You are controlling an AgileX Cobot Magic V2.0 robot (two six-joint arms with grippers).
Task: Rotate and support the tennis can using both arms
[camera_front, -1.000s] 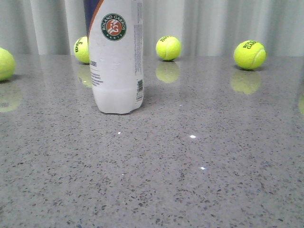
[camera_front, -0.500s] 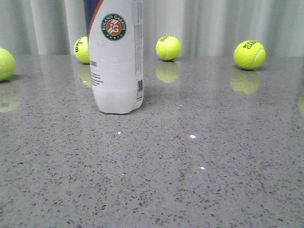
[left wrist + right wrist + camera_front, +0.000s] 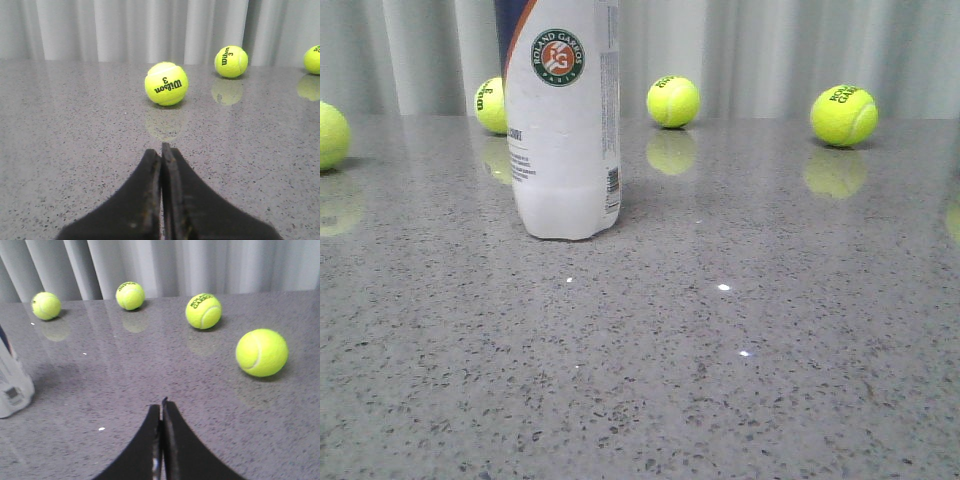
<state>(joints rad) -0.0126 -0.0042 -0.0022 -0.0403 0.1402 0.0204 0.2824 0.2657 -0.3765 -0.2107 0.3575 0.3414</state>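
Observation:
The tennis can (image 3: 563, 130) stands upright on the grey speckled table (image 3: 720, 380), left of centre in the front view, its top cut off by the frame. Its white label shows the round Roland Garros emblem and an orange stripe. Its base also shows at the edge of the right wrist view (image 3: 12, 385). No gripper shows in the front view. My left gripper (image 3: 161, 150) is shut and empty, low over the table. My right gripper (image 3: 162, 405) is shut and empty, well to the side of the can.
Yellow-green tennis balls lie along the back by the grey curtain: (image 3: 492, 105), (image 3: 673, 101), (image 3: 844, 115), and one at the left edge (image 3: 330, 133). A ball (image 3: 166, 83) lies ahead of the left gripper; another ball (image 3: 261, 352) lies near the right gripper.

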